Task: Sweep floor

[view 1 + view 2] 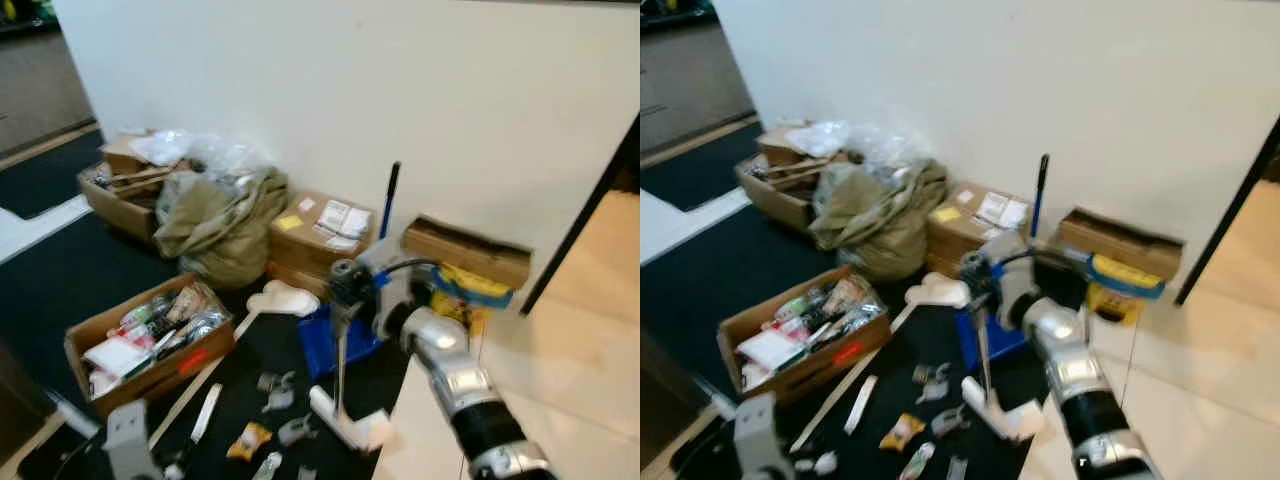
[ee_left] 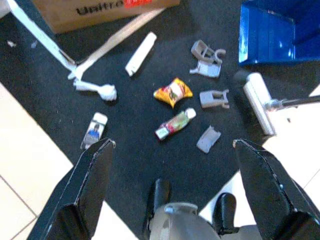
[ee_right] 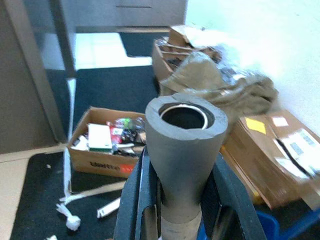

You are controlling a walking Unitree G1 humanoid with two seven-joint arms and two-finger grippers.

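- Broom with a thin silver metal pole, a grey foam grip at its top end and a white bar head [image 1: 338, 417]: it stands nearly upright on the black floor mat [image 1: 60, 280], its head resting beside the scattered litter and just in front of the blue plastic dustpan [image 1: 325, 340].
- Handling, as a judgement: the broom looks light and stiff, top-heavy only in leverage. The foam sleeve [image 3: 182, 150] is the sensible place to hold, since it compresses and resists slipping where the bare pole would turn in the fingers.
- Right gripper [image 3: 185, 200]: its two black fingers are clamped on either side of the foam sleeve just below its open top, so the broom is firmly in hand.
- Left gripper [image 2: 175, 185]: its fingers are spread wide and hold nothing, hovering above the litter.
- Litter on the mat: a yellow snack wrapper [image 2: 172, 92], a small tube [image 2: 175, 124], several grey plastic clips [image 2: 214, 98] and a white toothbrush-like stick [image 2: 140, 54]. All look light enough to slide under a gentle stroke toward the dustpan.
- Nearby stands an open cardboard box of packets [image 1: 150, 340], close enough to catch the broom head on a wide swing.
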